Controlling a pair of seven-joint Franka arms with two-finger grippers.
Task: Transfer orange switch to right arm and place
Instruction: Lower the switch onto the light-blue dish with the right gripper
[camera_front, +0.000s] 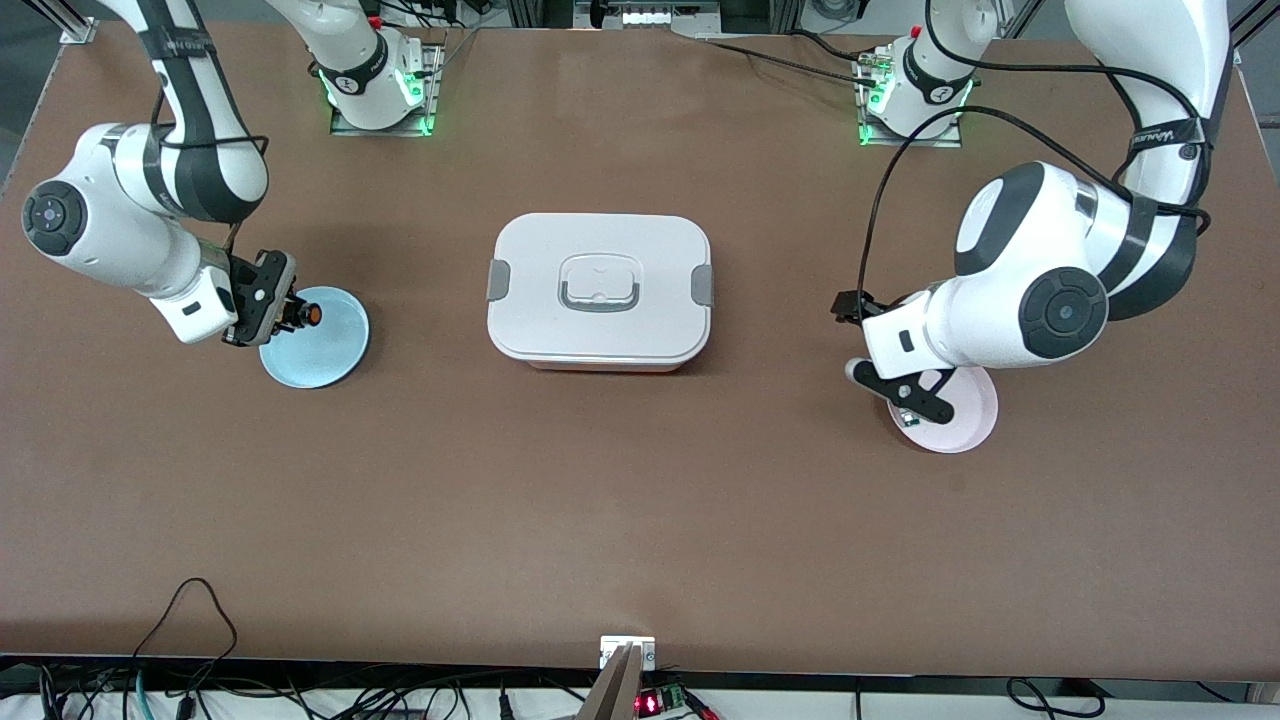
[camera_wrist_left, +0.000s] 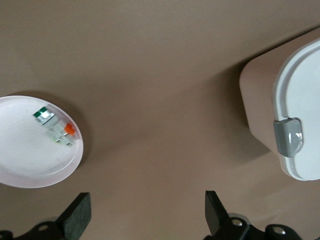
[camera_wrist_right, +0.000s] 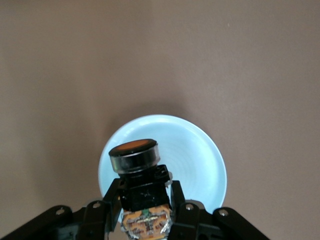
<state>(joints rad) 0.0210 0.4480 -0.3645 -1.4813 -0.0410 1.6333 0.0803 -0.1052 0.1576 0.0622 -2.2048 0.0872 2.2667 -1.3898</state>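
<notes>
At the right arm's end of the table, the right gripper (camera_front: 283, 312) hangs over the edge of a light blue plate (camera_front: 325, 350), its fingers clamped on the orange switch (camera_front: 303, 314). In the right wrist view the switch (camera_wrist_right: 138, 172) sits between the two black fingers (camera_wrist_right: 112, 197), its black collar and orange round face pointing out over the blue plate (camera_wrist_right: 200, 160) and its tan-orange block end tucked down between the finger bases. The switch is held above the plate, not resting on it.

At the middle of the table stands a white lunch box (camera_front: 599, 292) with its lid on, a grey clip at each short end and a grey handle recess on top.

At the left arm's end, the left gripper (camera_front: 915, 398) moves near a pale pink plate (camera_front: 965, 425), its fingers spread apart with nothing between them; the left wrist view shows both black fingertips (camera_wrist_left: 77, 214) wide of each other above the brown tabletop (camera_wrist_left: 160, 60). That view also shows the pink plate (camera_wrist_left: 30, 160) holding small parts (camera_wrist_left: 56, 127) with green, white and red-orange faces, lying close together, and one corner of the lunch box (camera_wrist_left: 260, 95) with its grey clip (camera_wrist_left: 288, 137).
</notes>
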